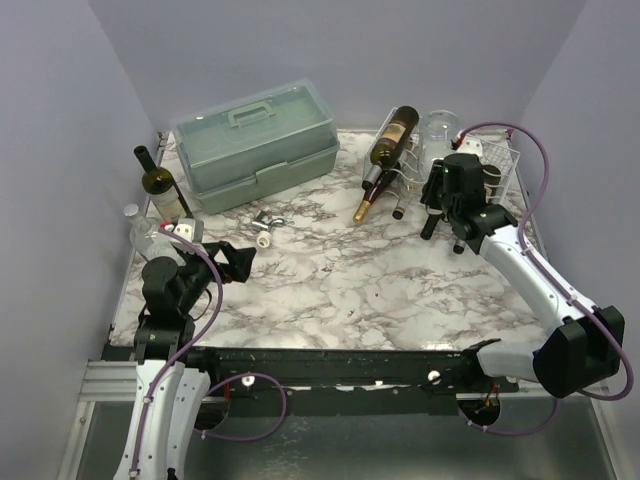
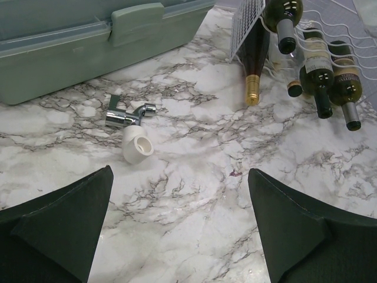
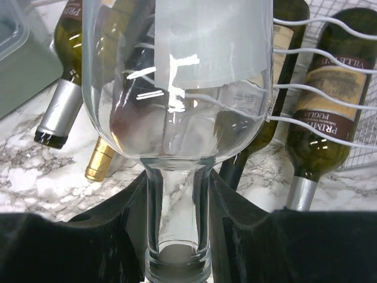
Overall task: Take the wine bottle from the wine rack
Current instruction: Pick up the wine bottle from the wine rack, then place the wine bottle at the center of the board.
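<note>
Hidden: the top edge of the right wrist view cuts off the base of the clear wine bottle (image 3: 177, 76). In the top view the right wrist covers its neck, so only the rounded glass body shows there.
Hard to make out: the white wires and dark bottles seen through the glass blur together. I cannot tell which wires the bottle actually rests on.
Right pincer (image 3: 177, 200): clenched on the clear wine bottle's neck, with a black pad pressed against each side just above the lip.
Task's thing: the clear wine bottle lies in the left part of the wine rack (image 1: 505, 160), at the far right of the table (image 1: 380, 280), with its neck pointing toward the arm.
Left pincer (image 2: 179, 227): released, with fingers spread wide above bare marble near the table's left edge.
Open room: the middle and near side of the table are bare marble. The rack stands close to the back and right walls.
In the way: a silver-capped bottle (image 3: 62, 100) and a labelled bottle (image 3: 330, 100) lie on either side of the held one. A gold-capped bottle (image 2: 254, 71) slants from the rack down onto the table.
Other things: the toolbox (image 1: 255, 140) sits at the far left and a green bottle (image 1: 165, 190) stands upright by the left edge. A chrome fitting (image 2: 125, 117) touches a white cap (image 2: 138, 145).
</note>
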Controlling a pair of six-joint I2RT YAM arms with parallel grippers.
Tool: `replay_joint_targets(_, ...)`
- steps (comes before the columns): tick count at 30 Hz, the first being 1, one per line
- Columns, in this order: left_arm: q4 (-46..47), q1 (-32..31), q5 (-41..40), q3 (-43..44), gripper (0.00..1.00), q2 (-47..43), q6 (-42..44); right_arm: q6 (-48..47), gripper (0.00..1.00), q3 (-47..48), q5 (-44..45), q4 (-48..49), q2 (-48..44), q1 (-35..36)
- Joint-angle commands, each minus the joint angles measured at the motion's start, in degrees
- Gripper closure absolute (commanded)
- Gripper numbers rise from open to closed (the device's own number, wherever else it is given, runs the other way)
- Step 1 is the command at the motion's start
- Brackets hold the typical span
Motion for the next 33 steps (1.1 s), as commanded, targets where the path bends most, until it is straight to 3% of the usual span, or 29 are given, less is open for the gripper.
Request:
replay_joint_targets(1,0.4,-0.1,0.0,0.7,0.01,0.4,0.3,-9.6,1.0,1.9,-9.0,9.1,-4.5,0.0)
replay_joint_targets(6,0.5,-0.1,-0.1,0.6,0.01,0.8,0.3,-13.2,1.0,3.6,-21.8,5.2,-5.4,-0.9)
replay_joint_targets(15,0.5,-0.1,0.2,0.7,0.01,1.2,0.2,-19.3,1.0,5.2,-31.8,1.0,-6.4,-1.0)
replay_joint_targets(26,0.7,-0.1,1.3,0.8,0.01,1.5,0.0,-34.2,1.0,7.5,-48.6,-7.6,-6.2,-1.0)
replay_joint_targets(33,4.3,-0.1,8.7,0.0,0.01,0.4,-2.9,-46.4,1.0,10.1,-56.6,-16.5,-5.1,-1.0)
